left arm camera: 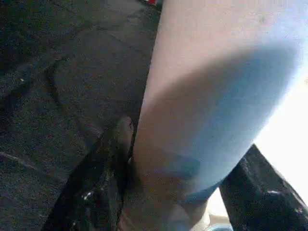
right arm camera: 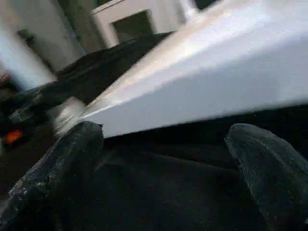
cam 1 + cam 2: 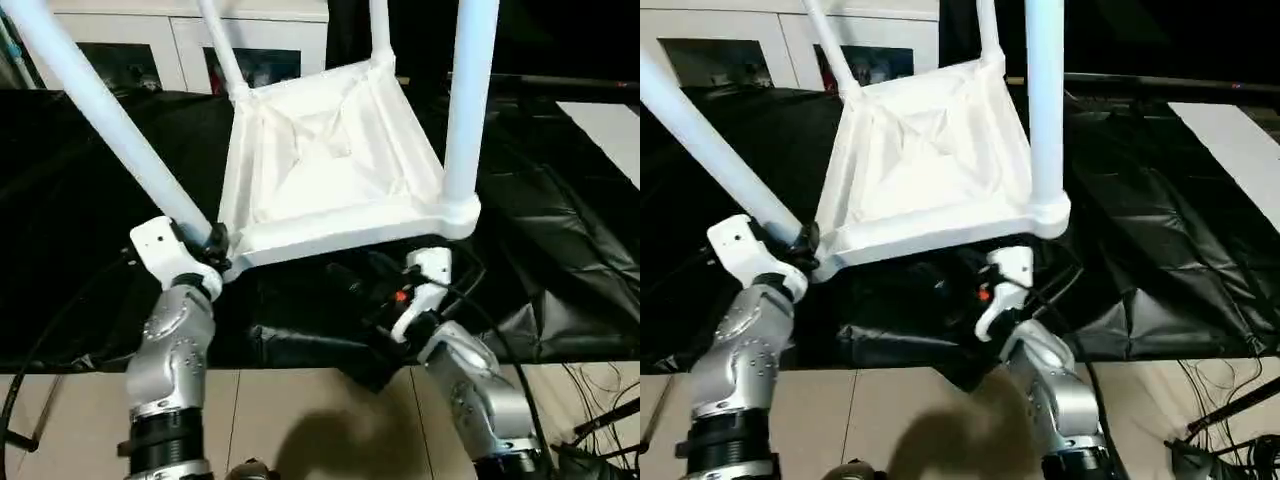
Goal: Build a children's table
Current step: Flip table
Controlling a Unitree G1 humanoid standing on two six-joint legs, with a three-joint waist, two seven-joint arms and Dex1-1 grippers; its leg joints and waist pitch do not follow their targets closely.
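Observation:
The white tabletop (image 3: 320,170) lies upside down, ribbed underside up, tilted on a black cover. Several white legs stand in its corner sockets: the near-left leg (image 3: 110,110) leans out to the left, the near-right leg (image 3: 468,100) stands upright, and two far legs (image 3: 222,45) rise at the back. My left gripper (image 3: 212,243) is shut on the near-left leg just above its socket; in the left wrist view the leg (image 1: 216,96) sits between both black fingers (image 1: 103,159). My right gripper (image 2: 163,144) stands open just below the tabletop's near edge (image 2: 216,82), holding nothing.
A black crinkled sheet (image 3: 560,230) covers the work surface. White cabinets (image 3: 150,40) stand behind it. A white panel (image 3: 610,125) lies at the far right. Cables (image 3: 600,420) trail over the tiled floor (image 3: 300,420) at the lower right.

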